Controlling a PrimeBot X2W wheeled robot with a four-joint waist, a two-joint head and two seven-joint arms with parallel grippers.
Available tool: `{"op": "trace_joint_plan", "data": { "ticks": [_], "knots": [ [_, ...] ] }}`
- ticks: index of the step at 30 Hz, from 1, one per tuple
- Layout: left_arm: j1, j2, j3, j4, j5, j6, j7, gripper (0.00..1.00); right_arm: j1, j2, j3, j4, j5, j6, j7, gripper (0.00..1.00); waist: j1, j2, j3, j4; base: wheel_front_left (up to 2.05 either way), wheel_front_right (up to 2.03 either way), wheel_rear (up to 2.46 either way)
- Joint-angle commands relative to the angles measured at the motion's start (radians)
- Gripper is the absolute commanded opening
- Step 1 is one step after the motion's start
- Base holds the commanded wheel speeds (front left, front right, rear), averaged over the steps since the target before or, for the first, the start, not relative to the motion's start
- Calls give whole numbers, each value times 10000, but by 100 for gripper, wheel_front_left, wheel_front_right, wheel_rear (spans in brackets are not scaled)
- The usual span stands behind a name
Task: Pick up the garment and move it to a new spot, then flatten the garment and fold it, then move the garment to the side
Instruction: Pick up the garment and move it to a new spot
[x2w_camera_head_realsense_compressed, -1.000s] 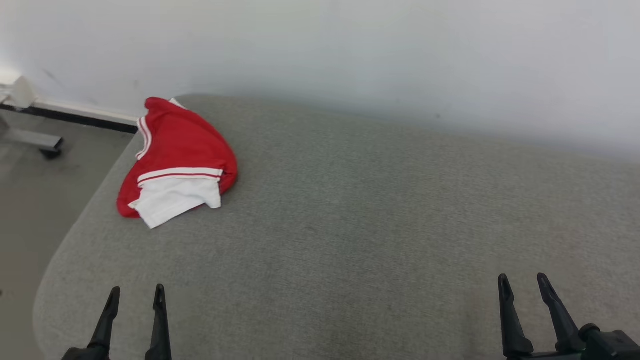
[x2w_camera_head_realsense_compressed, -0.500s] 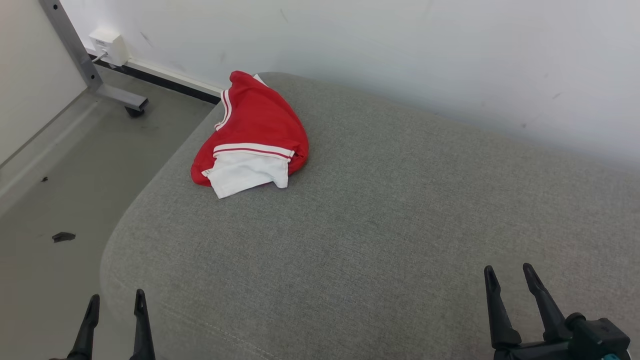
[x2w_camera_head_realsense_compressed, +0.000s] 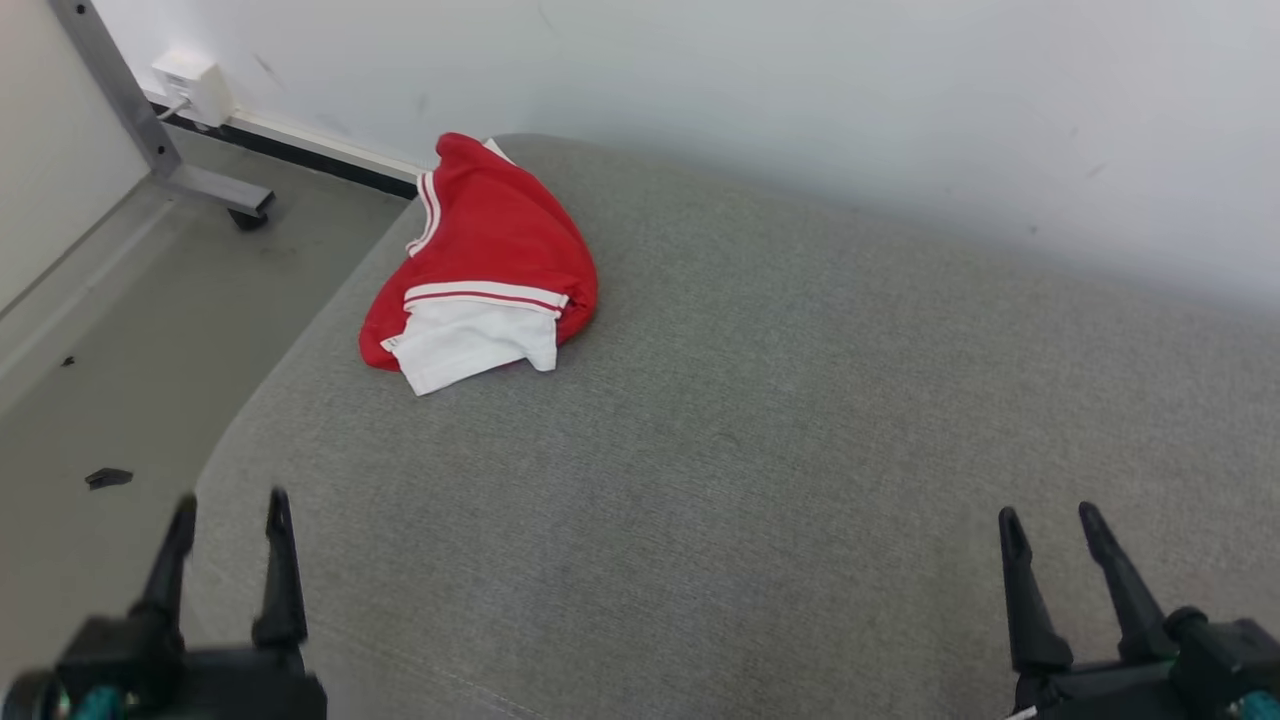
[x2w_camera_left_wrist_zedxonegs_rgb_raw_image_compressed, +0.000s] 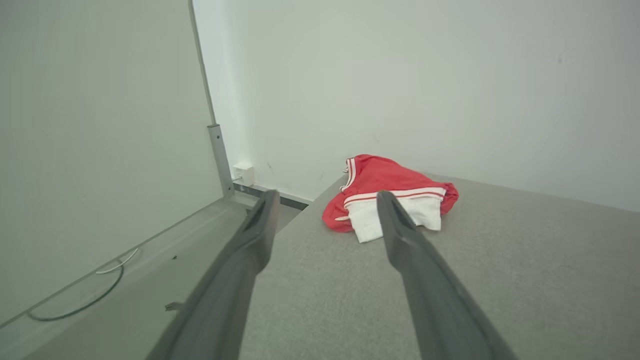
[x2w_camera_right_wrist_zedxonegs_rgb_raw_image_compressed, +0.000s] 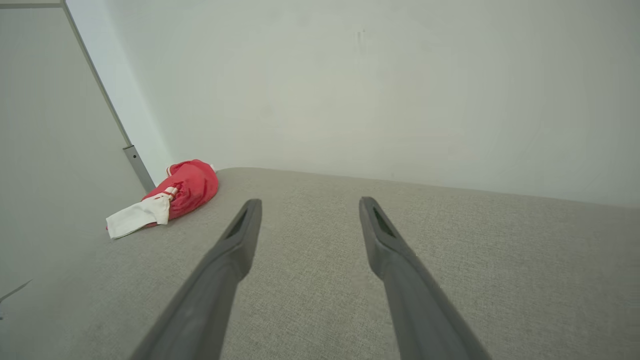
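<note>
Garment (x2w_camera_head_realsense_compressed: 480, 265) lies in a bunched heap at the far left corner of the grey cushion (x2w_camera_head_realsense_compressed: 750, 450), close to the white wall (x2w_camera_head_realsense_compressed: 800, 90). It is red with thin white stripes, and a white part sticks out on its near side. Its left edge is right by the rim of the cushion, next to the floor (x2w_camera_head_realsense_compressed: 120, 350). The left end effector (x2w_camera_head_realsense_compressed: 231, 497) is at the near left edge of the cushion, open, with nothing in it. The right end effector (x2w_camera_head_realsense_compressed: 1050, 510) is at the near right, open too, and holds nothing. Both are well apart from the garment. A metal leg (x2w_camera_head_realsense_compressed: 110, 90) with a wheel (x2w_camera_head_realsense_compressed: 245, 215) stands on the floor, and a small dark bit (x2w_camera_head_realsense_compressed: 108, 478) lies there.
</note>
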Motion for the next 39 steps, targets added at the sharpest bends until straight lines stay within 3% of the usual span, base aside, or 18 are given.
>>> {"op": "trace_joint_plan", "data": {
  "ticks": [1, 6, 11, 12, 16, 25, 32, 39],
  "knots": [
    [-540, 81, -3, 81, -62, -43, -5, 100, -155, -142, -59, -111, -62, -25, 39, 100, 0, 0, 612, -596, 0, 0, 0],
    [-2644, 449, 217, 506, -366, -151, -3, 100, -652, -464, -296, -504, -107, -25, 233, 100, 0, 0, 1727, -1525, 0, 0, 0],
    [-4932, 1099, 529, 995, -548, -167, 94, 100, -1142, -727, -761, -867, -118, -25, 278, 100, 0, 0, 2922, -2559, 0, 0, 0],
    [-5756, 1482, 604, 1197, -448, -114, 312, 100, -1298, -804, -918, -995, -89, -25, 253, 100, 0, 0, 3347, -2942, 0, 0, 0],
    [-7252, 1838, 650, 1574, -601, -109, 660, 100, -1452, -812, -1371, -1186, -48, -25, 171, 100, 0, 0, 4001, -3462, 0, 0, 0],
    [-9146, 2685, 720, 3466, -852, -279, 1364, 100, -1790, -822, -1638, -1557, -97, -25, 142, 100, 0, 0, 4805, -4120, 0, 0, 0],
    [-9414, 3349, 798, 5764, -953, -348, 1819, 100, -2007, -785, -1629, -1608, -156, -25, 119, 100, 0, 0, 5083, -4560, 0, 0, 0],
    [-9799, 3651, 724, 7962, -1332, -539, 2672, 100, -2024, -891, -1787, -1718, -182, -25, 183, 100, 0, 0, 5147, -4696, 0, 0, 0]
  ]
}}
